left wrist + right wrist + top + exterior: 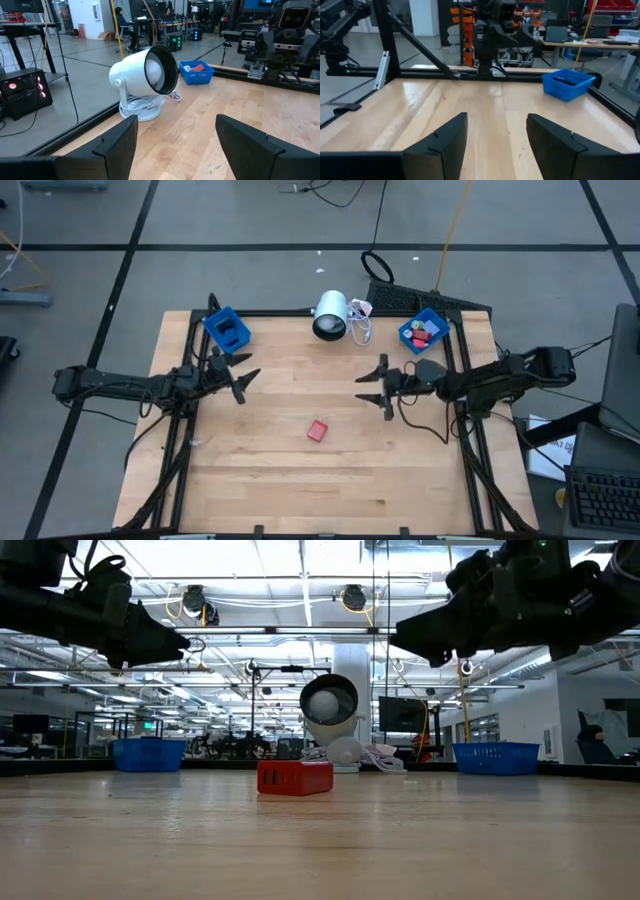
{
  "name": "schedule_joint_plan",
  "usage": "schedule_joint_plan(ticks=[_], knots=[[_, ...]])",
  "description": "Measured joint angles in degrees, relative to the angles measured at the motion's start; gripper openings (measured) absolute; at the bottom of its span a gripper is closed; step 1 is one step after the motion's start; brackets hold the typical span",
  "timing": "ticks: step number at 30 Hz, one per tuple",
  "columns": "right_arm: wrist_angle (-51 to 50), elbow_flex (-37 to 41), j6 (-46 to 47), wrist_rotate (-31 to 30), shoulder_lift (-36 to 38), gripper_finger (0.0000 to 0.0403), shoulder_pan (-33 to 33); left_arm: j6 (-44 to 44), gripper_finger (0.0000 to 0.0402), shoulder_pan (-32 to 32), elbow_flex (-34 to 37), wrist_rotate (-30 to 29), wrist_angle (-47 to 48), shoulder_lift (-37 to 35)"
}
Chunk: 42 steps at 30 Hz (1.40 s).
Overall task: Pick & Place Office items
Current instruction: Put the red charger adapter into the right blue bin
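Observation:
One red block [317, 430] lies flat on the bare wood near the table's middle; the low view shows the same red block [294, 777] with small slots in its side. Other small pieces, red and green among them, lie in the right blue bin [424, 331], and a dark piece lies in the left blue bin [227, 329]. My left gripper [245, 378] hovers open over the table's left part, clear of everything. My right gripper [372, 387] hovers open to the right of the middle, beyond and to the right of the red block. In the wrist views, my left gripper [175, 130] and my right gripper [496, 125] have nothing between their fingers.
A white lamp [331, 316] with a coiled cable stands at the far edge between the two bins; the left wrist view shows the lamp [145, 80] close ahead. A black frame rail runs round the table. Bare wood stretches along the near half. People sit at desks far behind.

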<state>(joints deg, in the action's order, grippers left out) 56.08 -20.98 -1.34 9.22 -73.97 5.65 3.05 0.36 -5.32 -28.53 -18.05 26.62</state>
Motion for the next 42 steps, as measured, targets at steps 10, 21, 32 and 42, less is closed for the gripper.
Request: schedule_joint_plan(ticks=[10,21,32,42], knots=[[-12.87,-9.36,0.12,-1.70,-2.73,0.0256,-3.69,0.00,0.0271,-0.01,0.00,0.00,0.00,0.01],[-14.92,-23.13,-4.16,-4.30,-24.39,0.0324,-9.94,0.00,0.0271,-0.02,0.00,0.02,-0.06,0.02],[-29.63,-37.40,-6.95,2.15,-39.37,0.0322,-9.68,0.00,0.0271,-0.02,0.00,0.02,-0.13,0.02],[-34.34,-37.65,1.86,4.14,-39.49,0.0296,-7.54,0.00,0.0271,-0.02,0.00,0.02,-0.13,0.02]])
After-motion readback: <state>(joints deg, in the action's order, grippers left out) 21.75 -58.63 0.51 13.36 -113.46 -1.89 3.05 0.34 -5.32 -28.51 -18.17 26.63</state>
